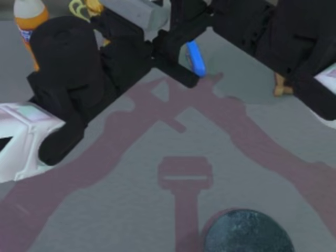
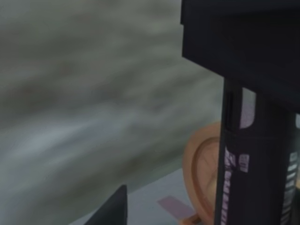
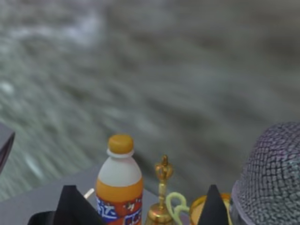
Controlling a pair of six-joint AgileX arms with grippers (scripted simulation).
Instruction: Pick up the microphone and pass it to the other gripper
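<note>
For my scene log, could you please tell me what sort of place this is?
Probably a rendered tabletop test scene, not a real room: a plain grey table holds unrelated props, an orange bottle and a small gold trophy, with only blurred grey backdrop beyond.

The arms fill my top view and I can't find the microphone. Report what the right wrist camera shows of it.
Observer: The microphone's mesh head looms close beside the right gripper, outside its spread fingertips, not between them.
Operator: Tell me what lies past the fingertips.
Observer: An orange bottle with a gold ornament beside it.
Operator: Now the left wrist camera.
Observer: A round tan disc, half hidden behind a black arm part.
</note>
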